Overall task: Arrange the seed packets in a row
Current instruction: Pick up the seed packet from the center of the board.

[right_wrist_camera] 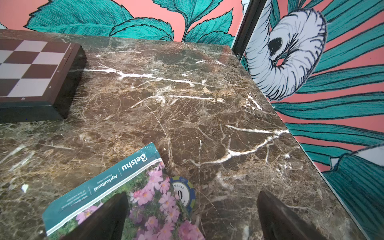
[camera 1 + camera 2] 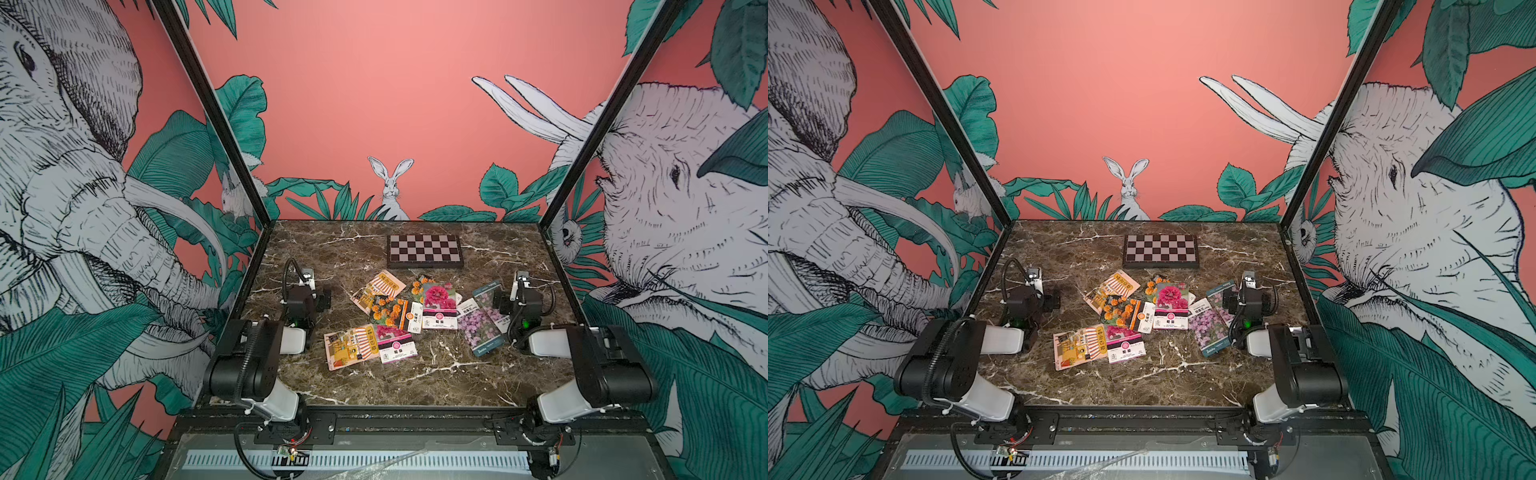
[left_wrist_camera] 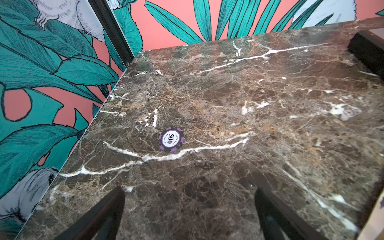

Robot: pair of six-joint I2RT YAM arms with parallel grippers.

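The flat, glossy rectangular seed packets (image 2: 399, 316) lie scattered at the centre of both top views, tilted and overlapping. I judge the row not yet begun, since every packet has to be separated, squared up and lined out. An orange marigold packet (image 2: 390, 311) overlaps an orange-striped shop packet (image 2: 379, 289). A magenta flower packet (image 2: 439, 303) sits right of them, and a lilac flower packet (image 2: 482, 330) lies far right, beside my right arm. Two more packets overlap at the heap's lower left. I expect the slick film to slide on the polished brown veined marble table (image 2: 415, 382). My left gripper (image 3: 189, 193) and right gripper (image 1: 193, 194) both stand spread wide, holding nothing. A maroon-and-white chequered board (image 2: 424, 250) sits above the heap, and a purple poker chip (image 3: 171, 139) lies ahead of my left jaws.
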